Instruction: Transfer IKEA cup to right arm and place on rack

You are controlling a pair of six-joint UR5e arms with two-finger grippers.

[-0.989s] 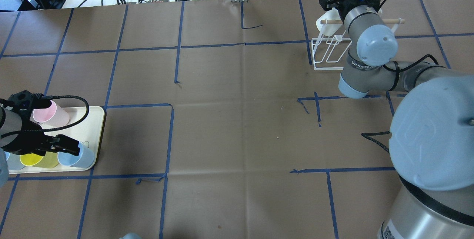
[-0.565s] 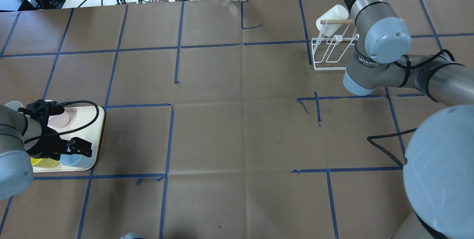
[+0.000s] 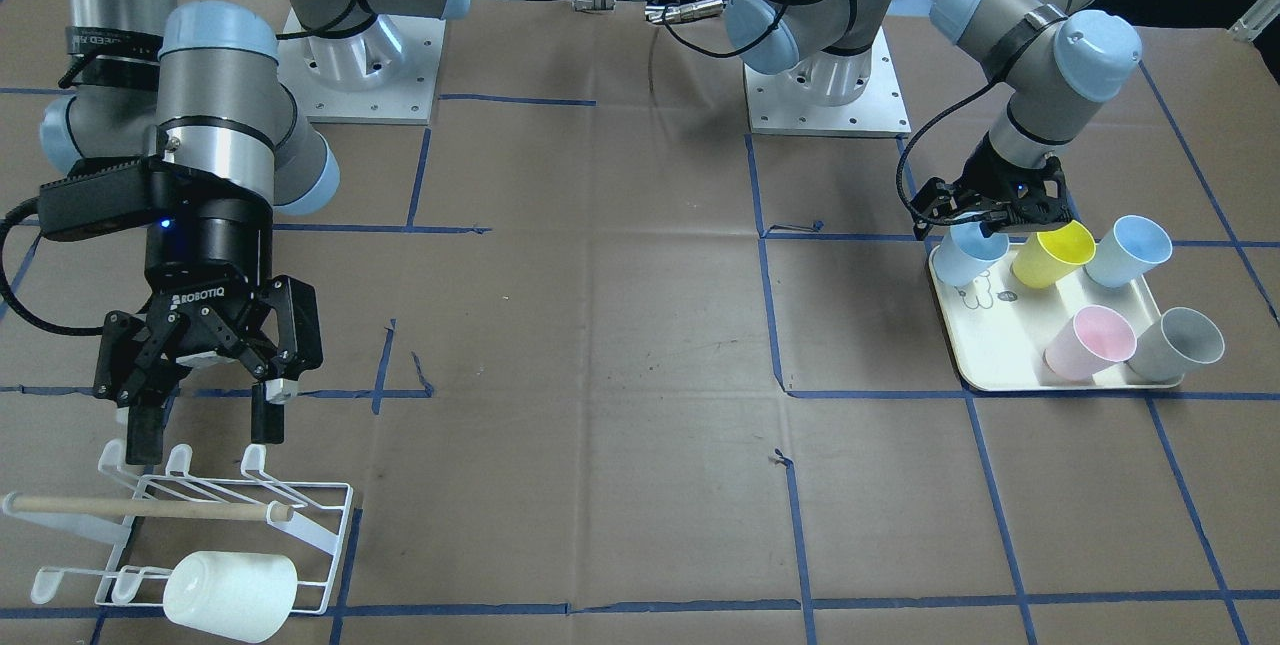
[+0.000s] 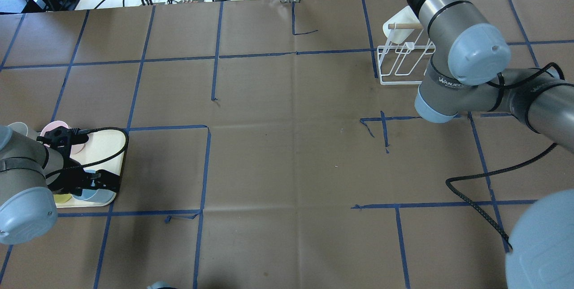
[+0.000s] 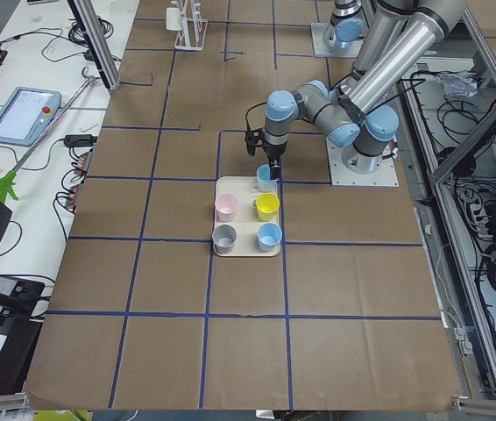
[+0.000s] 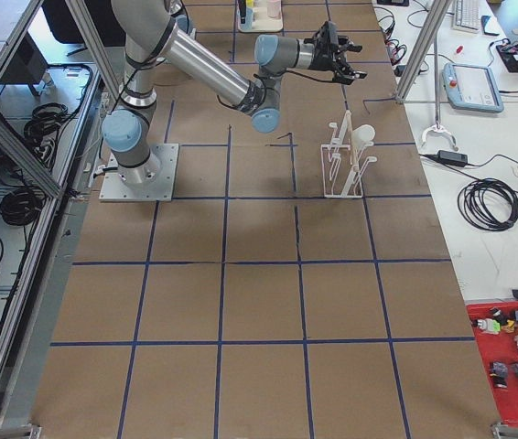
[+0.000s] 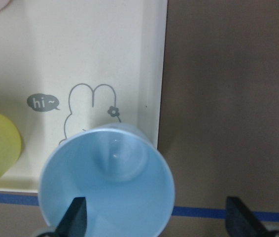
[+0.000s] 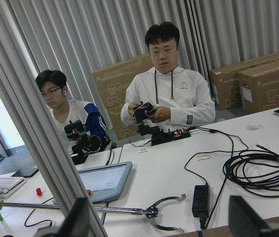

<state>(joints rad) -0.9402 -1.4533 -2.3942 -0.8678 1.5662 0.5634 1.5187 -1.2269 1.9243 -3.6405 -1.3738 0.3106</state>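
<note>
My left gripper (image 3: 985,221) is open and low over a light blue cup (image 3: 966,258) at the near corner of the cream tray (image 3: 1000,360). In the left wrist view one fingertip (image 7: 75,218) is inside the cup's mouth (image 7: 107,182) and the other is outside its wall. My right gripper (image 3: 205,433) is open and empty, raised high above the white wire rack (image 3: 150,506) and pointing nearly level. A white cup (image 3: 230,595) lies on the rack's outer prongs. The overhead view shows the rack (image 4: 403,25) partly hidden by the right arm.
The tray also holds a yellow cup (image 3: 1050,253), another light blue cup (image 3: 1125,250), a pink cup (image 3: 1090,342) and a grey cup (image 3: 1180,345). Blue tape lines cross the brown table. Two operators sit beyond the table's far edge.
The right gripper has lifted away from the white cup on the rack and moved toward the far table edge. The left gripper has come down over the light blue cup.
</note>
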